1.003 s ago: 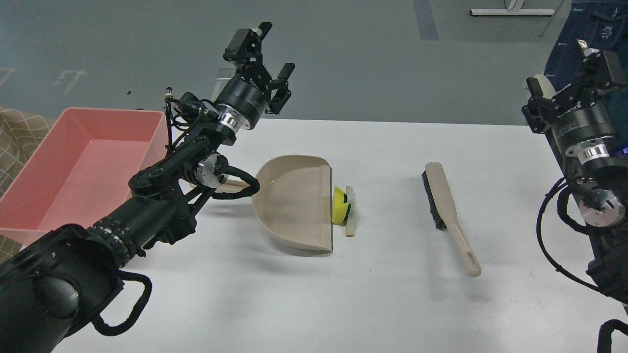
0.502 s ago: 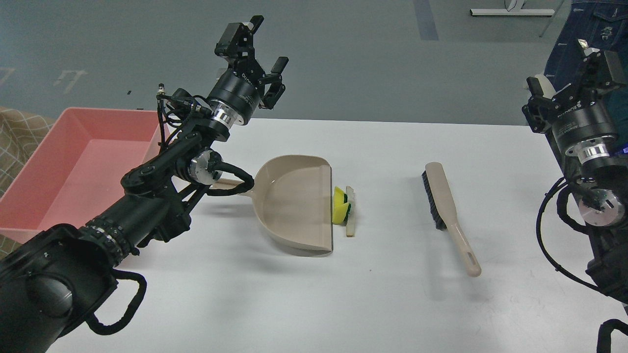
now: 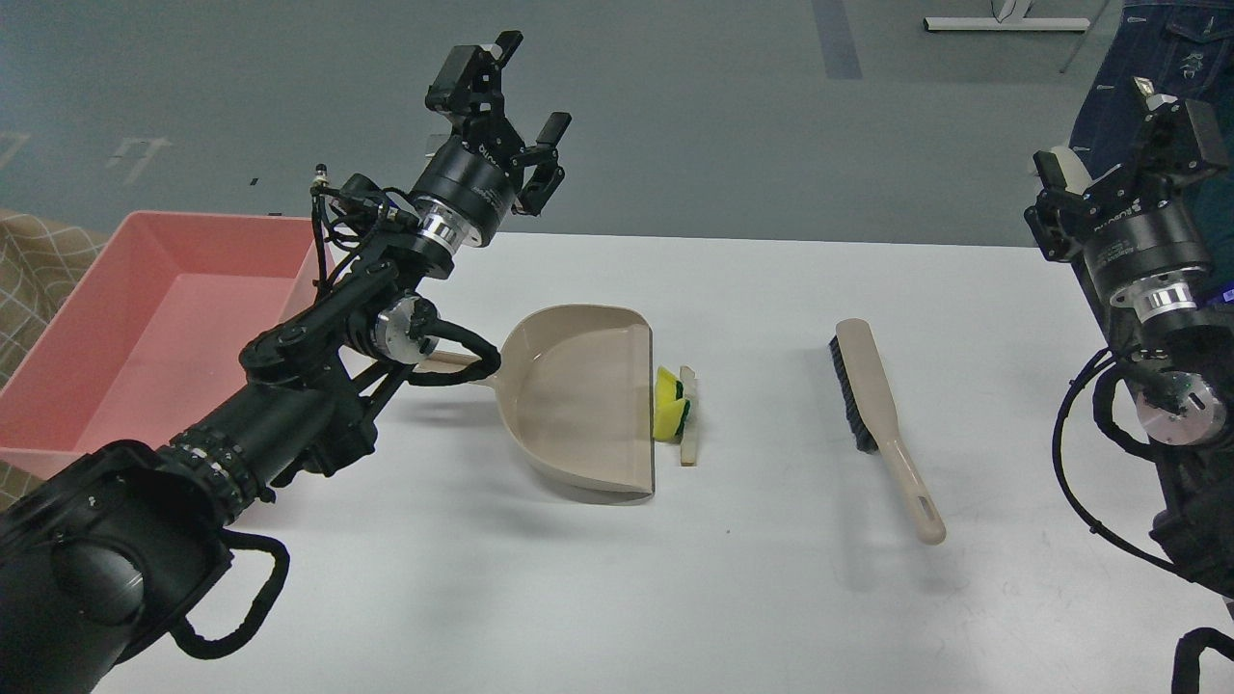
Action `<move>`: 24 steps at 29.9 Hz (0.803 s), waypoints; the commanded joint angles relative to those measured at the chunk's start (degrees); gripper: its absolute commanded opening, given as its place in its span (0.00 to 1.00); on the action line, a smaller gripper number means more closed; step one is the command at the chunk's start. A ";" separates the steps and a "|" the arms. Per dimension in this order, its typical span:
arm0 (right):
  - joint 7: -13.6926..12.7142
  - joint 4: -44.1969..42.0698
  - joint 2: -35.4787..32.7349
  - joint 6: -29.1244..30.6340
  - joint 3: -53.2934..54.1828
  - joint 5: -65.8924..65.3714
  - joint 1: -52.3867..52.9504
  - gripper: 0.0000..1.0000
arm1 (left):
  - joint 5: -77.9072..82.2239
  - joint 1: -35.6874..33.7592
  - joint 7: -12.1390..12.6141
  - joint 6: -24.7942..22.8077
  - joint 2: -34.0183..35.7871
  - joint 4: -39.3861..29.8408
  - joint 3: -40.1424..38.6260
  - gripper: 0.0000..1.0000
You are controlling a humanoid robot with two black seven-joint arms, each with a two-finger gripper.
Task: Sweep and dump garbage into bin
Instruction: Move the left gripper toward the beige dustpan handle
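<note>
A grey floor lies beyond the white table point(image 3: 675, 578). The yellow-and-green sponge scrap point(image 3: 670, 403) and pale beige stick point(image 3: 688, 424) lie touching at the beige plastic dustpan's point(image 3: 578, 405) lip. The salmon-pink plastic tub point(image 3: 145, 328) sits far left. The left gripper point(image 3: 521, 92) hovers spread and empty; the right gripper point(image 3: 1123, 135) likewise.
</note>
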 commanded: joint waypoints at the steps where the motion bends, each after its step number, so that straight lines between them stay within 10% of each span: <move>1: 0.00 -0.08 0.00 0.02 0.00 0.00 0.15 0.99 | 0.00 0.00 0.00 -1.65 -0.02 0.01 0.04 0.98; 11: 0.00 -0.08 0.00 0.02 0.00 0.00 0.24 0.99 | 0.79 -0.18 0.00 -2.01 5.95 -4.21 4.43 0.98; 24: 0.00 -0.08 0.00 -0.06 0.00 0.00 0.15 0.99 | 0.88 0.61 0.00 2.73 39.42 -38.74 25.26 0.98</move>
